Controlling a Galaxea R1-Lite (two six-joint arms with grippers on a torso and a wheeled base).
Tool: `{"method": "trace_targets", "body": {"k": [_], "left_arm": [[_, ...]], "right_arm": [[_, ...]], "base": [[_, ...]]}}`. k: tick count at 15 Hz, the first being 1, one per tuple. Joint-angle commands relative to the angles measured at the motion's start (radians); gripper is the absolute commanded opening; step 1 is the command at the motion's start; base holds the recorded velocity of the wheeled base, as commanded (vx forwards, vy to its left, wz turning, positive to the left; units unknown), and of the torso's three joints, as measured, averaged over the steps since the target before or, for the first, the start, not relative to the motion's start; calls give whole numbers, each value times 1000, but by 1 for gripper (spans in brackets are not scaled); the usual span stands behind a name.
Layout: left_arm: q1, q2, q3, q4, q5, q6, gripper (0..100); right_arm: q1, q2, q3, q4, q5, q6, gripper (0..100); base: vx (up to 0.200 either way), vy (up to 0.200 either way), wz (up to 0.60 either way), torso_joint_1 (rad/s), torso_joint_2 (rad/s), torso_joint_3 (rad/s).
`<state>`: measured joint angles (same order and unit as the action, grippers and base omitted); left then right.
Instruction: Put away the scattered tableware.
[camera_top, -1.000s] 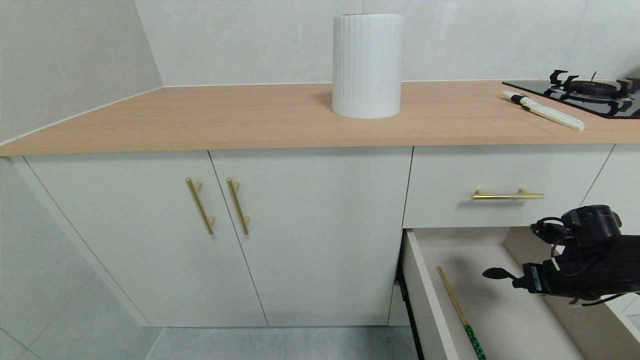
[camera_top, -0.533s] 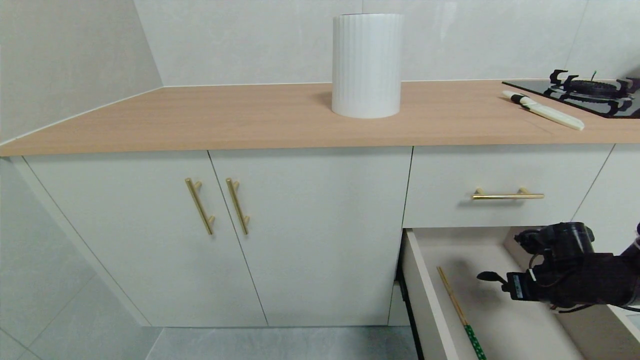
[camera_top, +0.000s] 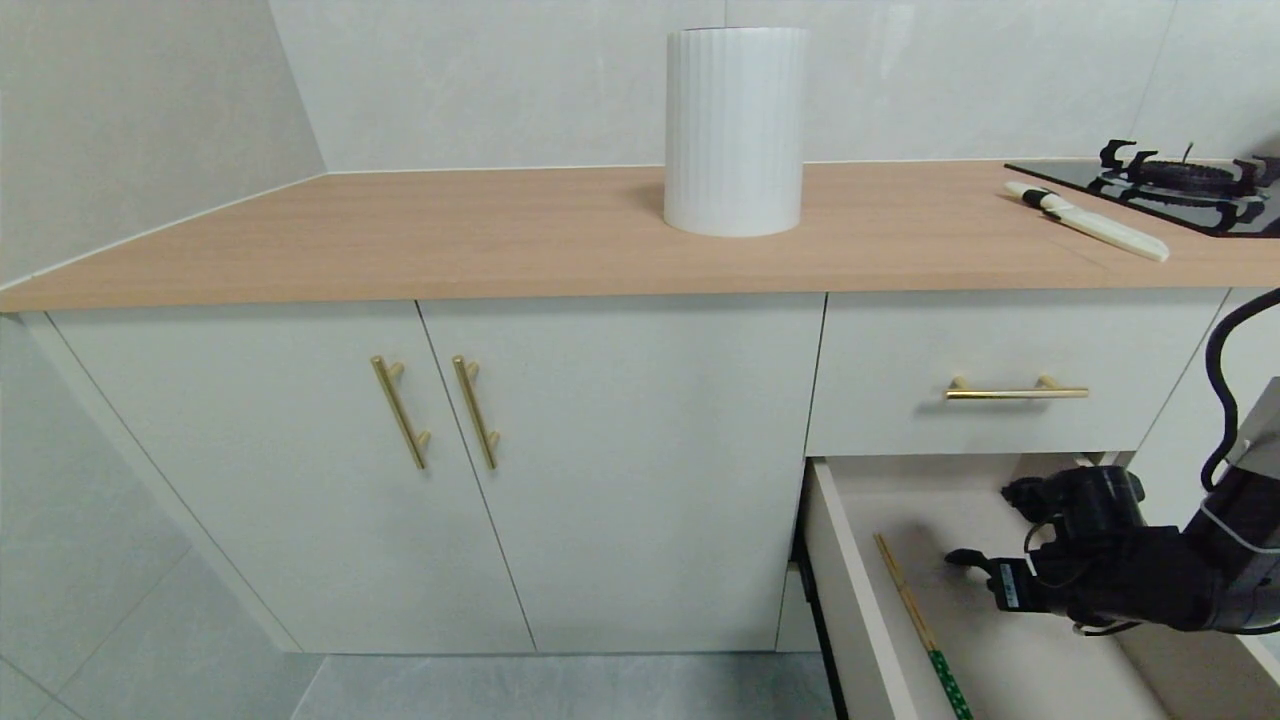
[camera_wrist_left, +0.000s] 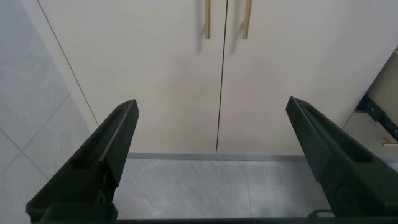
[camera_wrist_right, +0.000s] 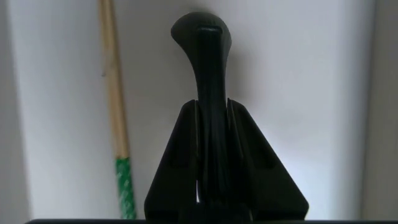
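Now the right gripper (camera_top: 1003, 585) hangs over the open drawer (camera_top: 850, 590), pinching a black spoon (camera_top: 966, 557) whose rounded end points to nine o'clock. Chopsticks (camera_top: 915, 615) lie inside at its eight o'clock. The left gripper (camera_wrist_left: 211, 109), spread wide, faces the cabinet doors (camera_wrist_left: 273, 81)

My right hand (camera_top: 997, 575) is black, and the spoon (camera_top: 965, 557) it grips is a glossy black too. The chopsticks (camera_top: 905, 598) are pale yellow wood, with green ends flecked in a fine light pattern. The drawer (camera_top: 850, 590) is cream-white inside. The counter (camera_top: 450, 230) is light brown with a wood grain. On the counter, the canister (camera_top: 734, 130) is white with vertical ribs, the knife (camera_top: 1090, 222) is cream with a black band, and the hob (camera_top: 1180, 185) is black. The cabinet doors (camera_top: 620, 470) are off-white and their handles (camera_top: 400, 412) brass-gold. The wall tiles (camera_top: 480, 80) are pale grey. My left hand (camera_wrist_left: 211, 109) is dark grey-black.
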<state>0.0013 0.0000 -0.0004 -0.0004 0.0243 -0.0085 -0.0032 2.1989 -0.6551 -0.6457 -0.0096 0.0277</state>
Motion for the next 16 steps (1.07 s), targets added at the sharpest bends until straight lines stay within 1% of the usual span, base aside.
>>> {"method": "trace_targets", "body": {"k": [1, 10, 11, 16], "left_arm": [[0, 0, 0, -1, 0, -1, 100], [0, 0, 0, 0, 0, -1, 100], [0, 0, 0, -1, 0, -1, 100], [0, 0, 0, -1, 0, -1, 100]], "right_arm": [[0, 39, -3, 0, -1, 0, 0], [-9, 41, -8, -3, -1, 0, 0], [-11, 41, -9, -3, -1, 1, 100], [-11, 35, -9, -5, -1, 1, 100]], "base": [[0, 0, 0, 0, 0, 0], [0, 0, 0, 0, 0, 0], [0, 0, 0, 0, 0, 0], [0, 0, 0, 0, 0, 0]]}}
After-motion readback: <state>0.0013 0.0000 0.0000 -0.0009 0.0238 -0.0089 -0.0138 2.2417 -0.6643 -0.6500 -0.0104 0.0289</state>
